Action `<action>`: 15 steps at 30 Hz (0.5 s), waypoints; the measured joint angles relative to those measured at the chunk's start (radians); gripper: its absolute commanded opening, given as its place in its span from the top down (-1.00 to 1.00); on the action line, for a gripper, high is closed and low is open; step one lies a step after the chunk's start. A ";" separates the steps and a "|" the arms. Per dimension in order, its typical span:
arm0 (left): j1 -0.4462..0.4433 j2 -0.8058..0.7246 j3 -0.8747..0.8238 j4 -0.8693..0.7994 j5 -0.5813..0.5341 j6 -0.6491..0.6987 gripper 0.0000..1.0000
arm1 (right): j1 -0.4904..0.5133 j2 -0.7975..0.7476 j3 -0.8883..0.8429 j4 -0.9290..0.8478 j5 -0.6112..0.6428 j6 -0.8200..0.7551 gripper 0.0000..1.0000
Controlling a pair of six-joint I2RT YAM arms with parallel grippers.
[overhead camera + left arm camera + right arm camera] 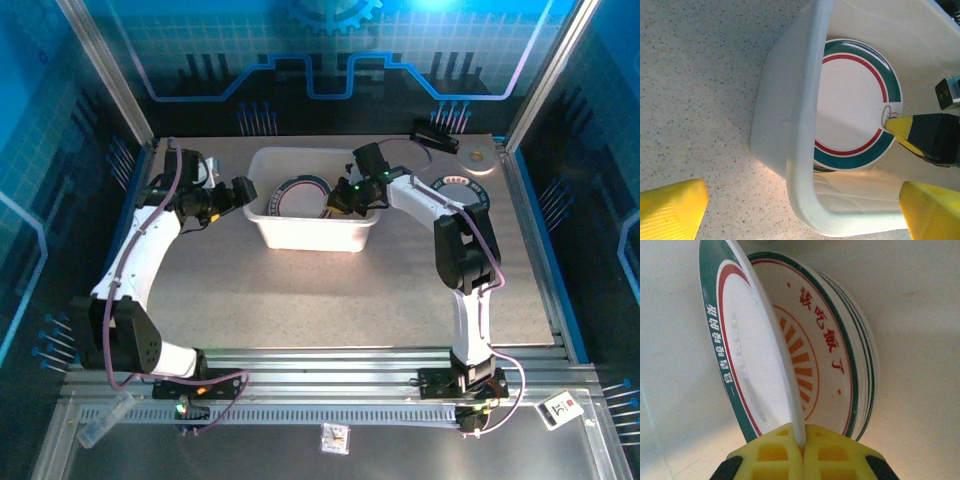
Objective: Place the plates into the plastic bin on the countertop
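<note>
So a green-rimmed plate (747,355) is pinched edge-on by the tightly clamped right gripper (801,442) inside the plastic bin (300,232), just beside the stacked plates (840,355) there. The left gripper (243,192) is spread wide and empty, just outside the bin's left wall.

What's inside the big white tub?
The plastic bin holds a stack of plates, its top one showing orange rays. The right gripper holds a green-rimmed plate on edge before it, covering part; lower plates show only rims.

White arms (140,252) with black joints, purple cables (177,170), yellow fingers (771,456).
</note>
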 measured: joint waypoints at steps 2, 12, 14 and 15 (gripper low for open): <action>0.000 0.000 0.000 0.000 0.000 0.000 -0.98 | 0.000 0.000 0.000 -0.003 0.012 0.000 0.90; 0.000 0.000 -0.028 0.000 0.000 0.000 -0.98 | 0.006 0.000 0.000 -0.023 0.068 -0.008 0.28; 0.000 -0.004 -0.031 0.001 0.000 0.000 -0.98 | 0.006 0.000 0.000 -0.024 0.077 -0.008 0.16; 0.000 -0.006 -0.033 0.000 0.000 0.000 -0.98 | 0.007 -0.002 0.000 -0.025 0.082 -0.006 0.12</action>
